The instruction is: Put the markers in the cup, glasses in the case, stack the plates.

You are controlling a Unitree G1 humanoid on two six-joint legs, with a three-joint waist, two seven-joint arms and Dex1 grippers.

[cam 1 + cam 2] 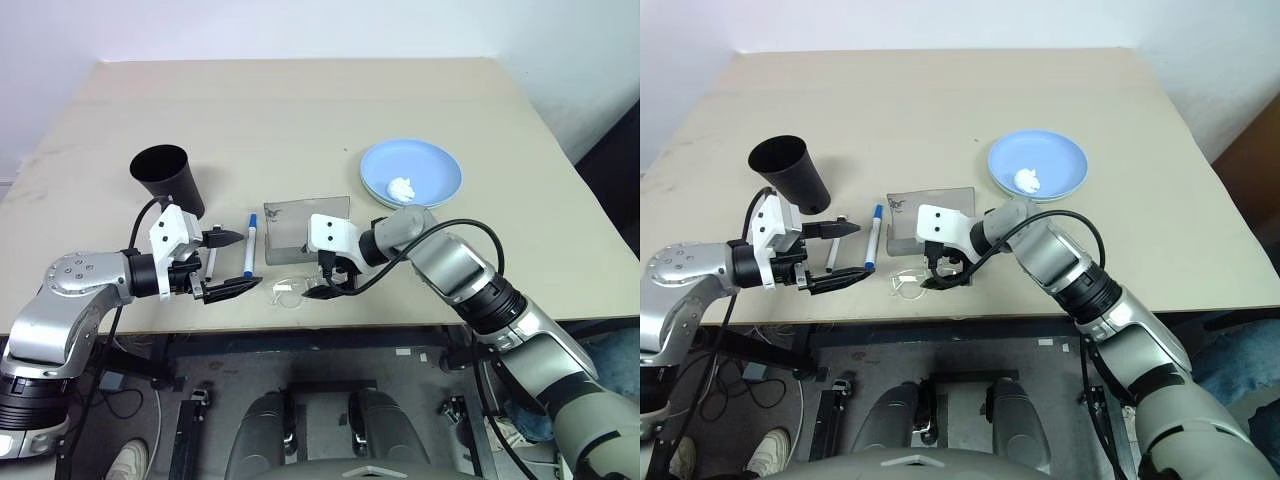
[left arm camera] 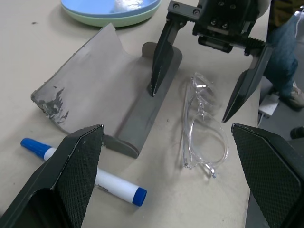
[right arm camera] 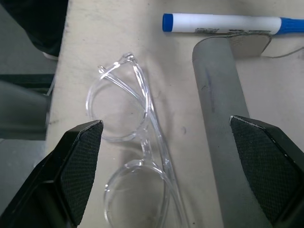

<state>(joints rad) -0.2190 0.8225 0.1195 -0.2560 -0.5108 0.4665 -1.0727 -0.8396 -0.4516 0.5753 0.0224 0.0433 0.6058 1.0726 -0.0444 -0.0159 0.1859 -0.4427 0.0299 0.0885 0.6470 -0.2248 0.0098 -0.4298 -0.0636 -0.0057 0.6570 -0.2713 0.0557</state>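
Observation:
The clear glasses [image 3: 137,142] lie folded near the table's front edge, just in front of the open grey case [image 1: 300,222]. My right gripper [image 1: 328,280] hangs open right above the glasses, one finger towards the case and one towards the table edge. The blue-capped marker [image 1: 250,245] lies left of the case. A second white marker [image 1: 211,264] lies partly hidden between the fingers of my open left gripper [image 1: 228,263], which holds nothing. The black cup [image 1: 165,178] stands upright behind that gripper. The light blue plate [image 1: 425,165] sits on the mint green plate [image 2: 95,20].
A crumpled white wad [image 1: 402,187] rests on the blue plate. The table's front edge [image 1: 330,322] runs close below the glasses and both grippers. Bare tabletop [image 1: 300,110] stretches behind the cup and case.

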